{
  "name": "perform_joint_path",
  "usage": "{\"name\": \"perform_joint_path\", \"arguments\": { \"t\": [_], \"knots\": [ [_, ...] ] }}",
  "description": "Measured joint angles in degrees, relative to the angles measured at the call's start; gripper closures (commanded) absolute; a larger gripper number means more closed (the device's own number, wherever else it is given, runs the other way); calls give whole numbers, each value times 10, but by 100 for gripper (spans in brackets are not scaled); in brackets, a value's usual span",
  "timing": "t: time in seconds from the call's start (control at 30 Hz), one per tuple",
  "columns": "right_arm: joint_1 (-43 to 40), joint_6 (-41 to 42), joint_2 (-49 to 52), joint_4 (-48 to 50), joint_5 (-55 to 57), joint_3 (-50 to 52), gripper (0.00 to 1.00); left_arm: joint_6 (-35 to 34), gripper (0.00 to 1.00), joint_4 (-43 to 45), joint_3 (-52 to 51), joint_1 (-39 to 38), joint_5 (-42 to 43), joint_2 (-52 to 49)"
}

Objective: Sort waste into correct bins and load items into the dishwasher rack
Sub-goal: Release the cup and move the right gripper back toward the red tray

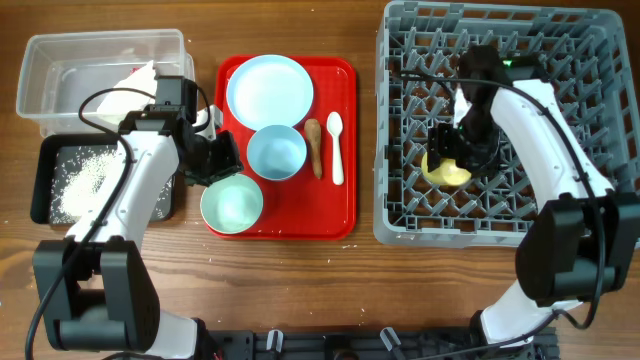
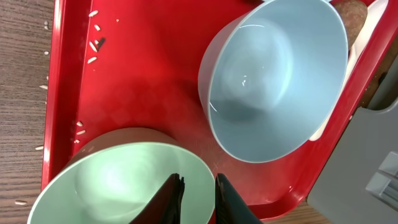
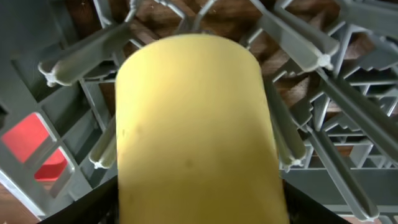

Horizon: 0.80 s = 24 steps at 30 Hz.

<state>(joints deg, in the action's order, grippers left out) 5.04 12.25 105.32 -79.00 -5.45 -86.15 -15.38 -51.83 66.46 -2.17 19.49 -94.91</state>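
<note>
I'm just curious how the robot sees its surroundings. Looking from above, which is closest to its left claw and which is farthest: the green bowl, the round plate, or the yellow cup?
From the left gripper:
1. Pale green bowl, right at the gripper, on the near corner of the red tray.
2. Round plate, at the tray's far end.
3. Yellow cup, far across in the grey rack.
</note>
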Motion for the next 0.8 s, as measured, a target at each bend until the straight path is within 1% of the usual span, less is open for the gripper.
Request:
{"name": "perform_joint_path", "arguments": {
  "t": [0.17, 0.23, 0.4, 0.5, 0.63, 0.73, 0.8],
  "knots": [
    [0, -11, 0, -21, -24, -23, 7, 0, 82, 0, 0, 0, 0, 0],
    [0, -15, 0, -32, -27, -44, 2, 0, 82, 0, 0, 0, 0, 0],
    [0, -16, 0, -46, -31, -133, 2, 0, 82, 0, 0, 0, 0, 0],
    [0, -16, 0, -58, -32, -183, 6, 0, 82, 0, 0, 0, 0, 0],
    [2, -30, 0, -57, -56, -190, 11, 0, 81, 0, 0, 0, 0, 0],
    [24, -36, 0, -31, -80, -190, 12, 0, 81, 0, 0, 0, 0, 0],
    [55, -35, 0, 11, -90, -190, 13, 0, 82, 1, 0, 0, 0, 0]
  ]
}}
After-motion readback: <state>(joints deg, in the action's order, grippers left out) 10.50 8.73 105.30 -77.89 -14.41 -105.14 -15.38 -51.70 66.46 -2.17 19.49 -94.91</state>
